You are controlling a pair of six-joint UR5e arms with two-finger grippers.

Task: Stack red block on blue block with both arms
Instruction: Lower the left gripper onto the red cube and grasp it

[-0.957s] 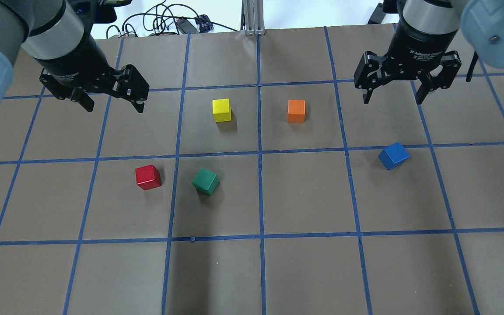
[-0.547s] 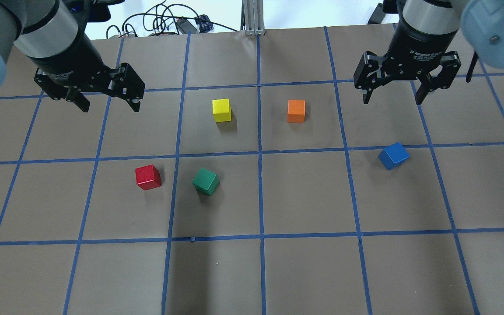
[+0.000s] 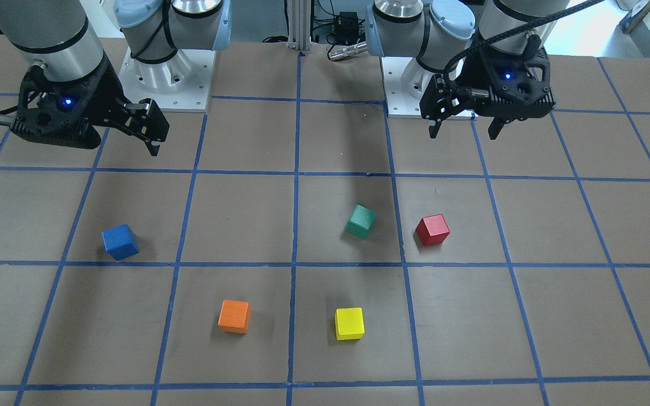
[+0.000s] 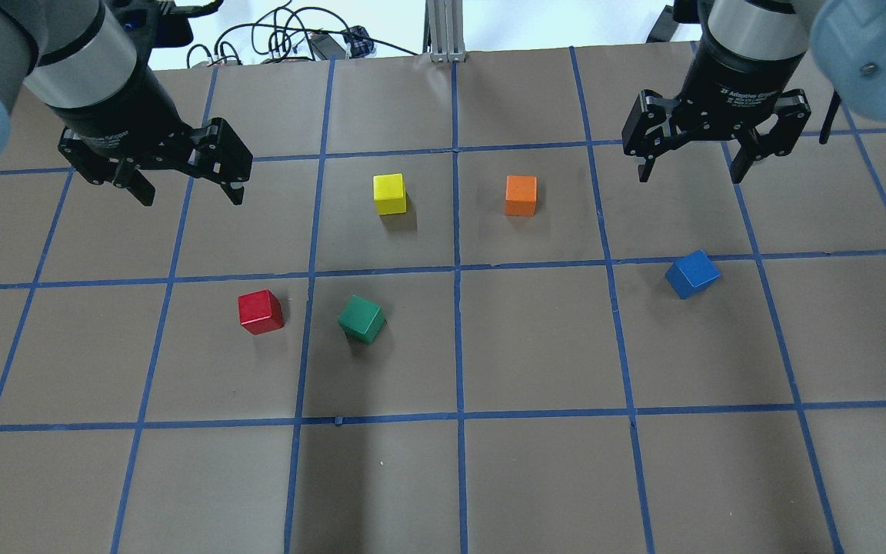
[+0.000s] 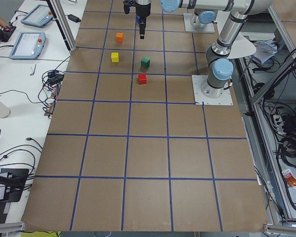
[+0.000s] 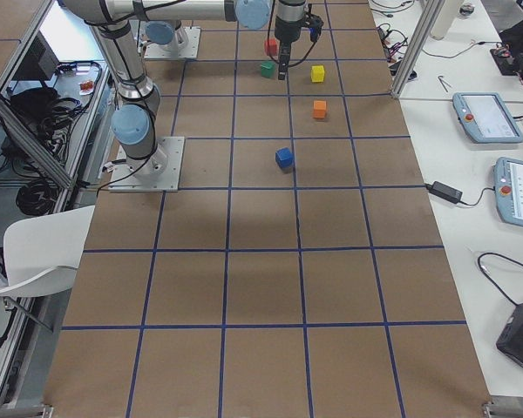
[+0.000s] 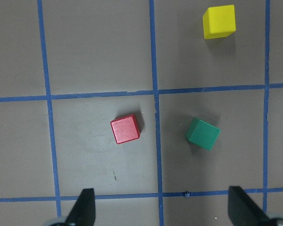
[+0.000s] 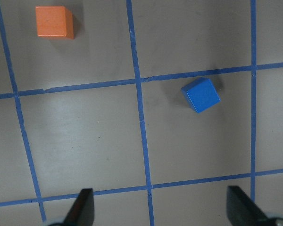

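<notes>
As it lies, red block (image 4: 260, 311) looks matte.

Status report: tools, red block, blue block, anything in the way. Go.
Left tool open, empty, above the table. Right tool open, empty. Red block and blue block on the table, apart, unstacked. Green block beside red, not touching.

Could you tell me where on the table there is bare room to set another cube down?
The square between the green block and the blue block is bare, as is the whole row of squares nearer the robot. It is tightest where the red block sits beside the green block, with the yellow block and orange block just beyond.
</notes>
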